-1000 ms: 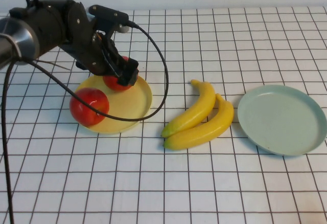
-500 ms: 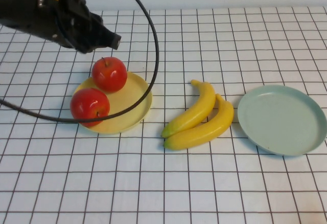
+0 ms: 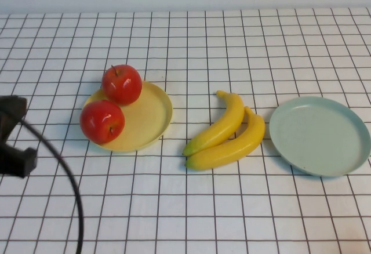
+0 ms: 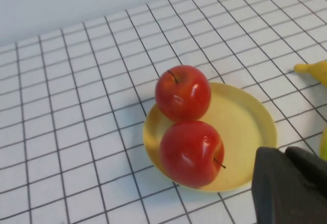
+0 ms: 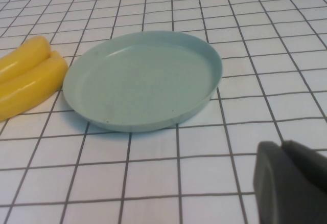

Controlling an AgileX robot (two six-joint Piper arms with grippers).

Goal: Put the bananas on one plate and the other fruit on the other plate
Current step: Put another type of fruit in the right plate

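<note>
Left wrist view: apples beyond closed left gripper.

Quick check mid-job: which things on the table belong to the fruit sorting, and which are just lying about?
Part of the job:
- two apples, on the yellow plate
- two bananas, on the table between the plates
- blue-green plate, nothing on it

Just lying about:
- nothing else, only the checked tablecloth

Left hand shut, near the yellow plate; right hand shut, near the blue-green plate.
</note>
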